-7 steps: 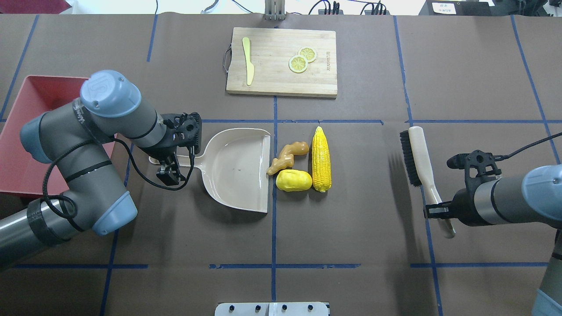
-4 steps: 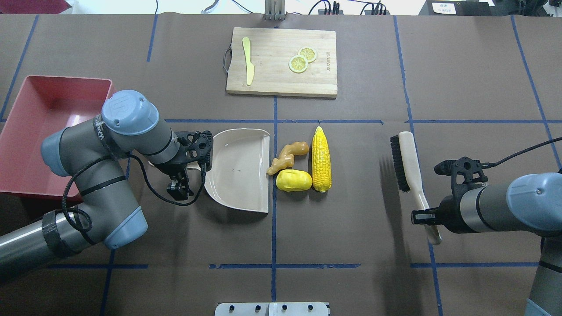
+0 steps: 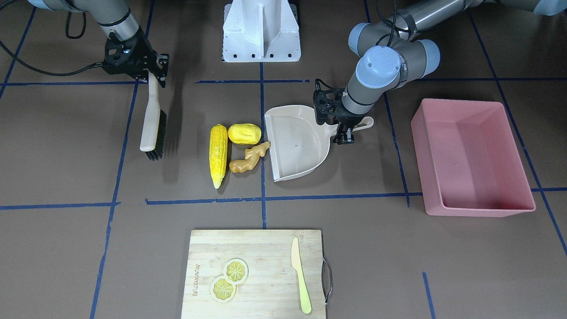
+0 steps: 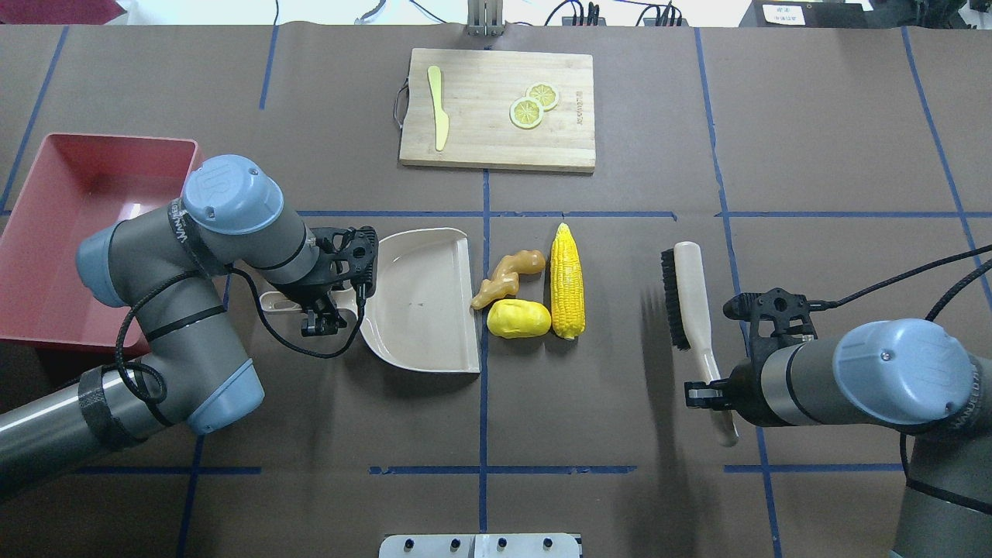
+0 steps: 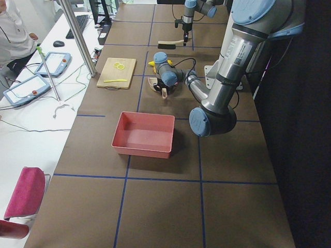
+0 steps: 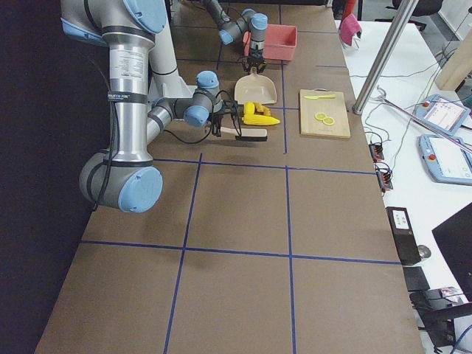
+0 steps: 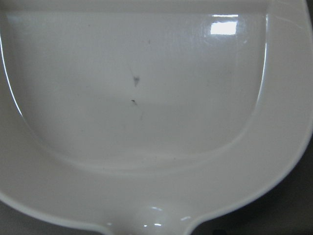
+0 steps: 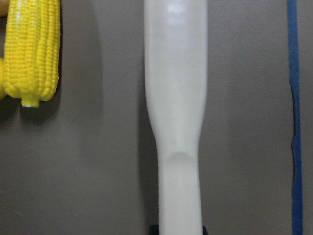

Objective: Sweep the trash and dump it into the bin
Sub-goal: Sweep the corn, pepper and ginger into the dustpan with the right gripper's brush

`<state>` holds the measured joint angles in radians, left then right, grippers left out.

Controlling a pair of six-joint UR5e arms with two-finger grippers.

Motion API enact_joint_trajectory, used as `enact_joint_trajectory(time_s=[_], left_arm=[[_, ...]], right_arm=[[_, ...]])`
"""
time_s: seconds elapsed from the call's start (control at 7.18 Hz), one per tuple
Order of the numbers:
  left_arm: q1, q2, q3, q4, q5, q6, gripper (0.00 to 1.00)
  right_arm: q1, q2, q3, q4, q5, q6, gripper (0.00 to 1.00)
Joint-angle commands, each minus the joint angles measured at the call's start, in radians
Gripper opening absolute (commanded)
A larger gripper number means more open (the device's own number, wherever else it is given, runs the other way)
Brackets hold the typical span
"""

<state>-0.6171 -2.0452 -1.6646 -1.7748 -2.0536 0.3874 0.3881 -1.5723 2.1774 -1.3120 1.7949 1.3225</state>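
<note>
The trash lies together at the table's middle: a corn cob (image 4: 566, 280), a yellow potato-like lump (image 4: 518, 318) and a tan ginger root (image 4: 508, 279). The beige dustpan (image 4: 418, 302) sits just left of them, its open edge near the ginger. My left gripper (image 4: 318, 314) is closing on the dustpan's handle (image 4: 271, 301). My right gripper (image 4: 707, 394) is shut on the handle of a beige brush (image 4: 690, 294), held right of the corn with its bristles toward it. The pink bin (image 4: 70, 232) stands at the far left, nothing in it.
A wooden cutting board (image 4: 496, 108) with a pale yellow knife (image 4: 438, 108) and two lemon slices (image 4: 533, 106) lies at the far middle. The right wrist view shows the brush handle (image 8: 176, 98) and the corn's end (image 8: 32, 49).
My right arm has carried the brush left, closer to the corn. My left arm has moved down to the dustpan's handle, and the dustpan has turned slightly.
</note>
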Motion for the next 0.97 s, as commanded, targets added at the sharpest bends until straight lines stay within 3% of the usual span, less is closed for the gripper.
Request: enact_joint_trajectory(time_s=[0.0, 0.42, 0.84], left_arm=[[-0.004, -0.016, 0.0, -0.003, 0.05, 0.002, 0.08], [-0.003, -0.041, 0.006, 0.009, 0.058, -0.002, 0.05], [-0.001, -0.076, 0.019, 0.055, 0.075, -0.009, 0.05]], right_arm=[[-0.012, 0.087, -0.019, -0.099, 0.0, 0.018, 0.0], [-0.021, 0.181, -0.082, -0.11, 0.004, 0.046, 0.0], [-0.043, 0.271, -0.142, -0.203, 0.018, 0.053, 0.0]])
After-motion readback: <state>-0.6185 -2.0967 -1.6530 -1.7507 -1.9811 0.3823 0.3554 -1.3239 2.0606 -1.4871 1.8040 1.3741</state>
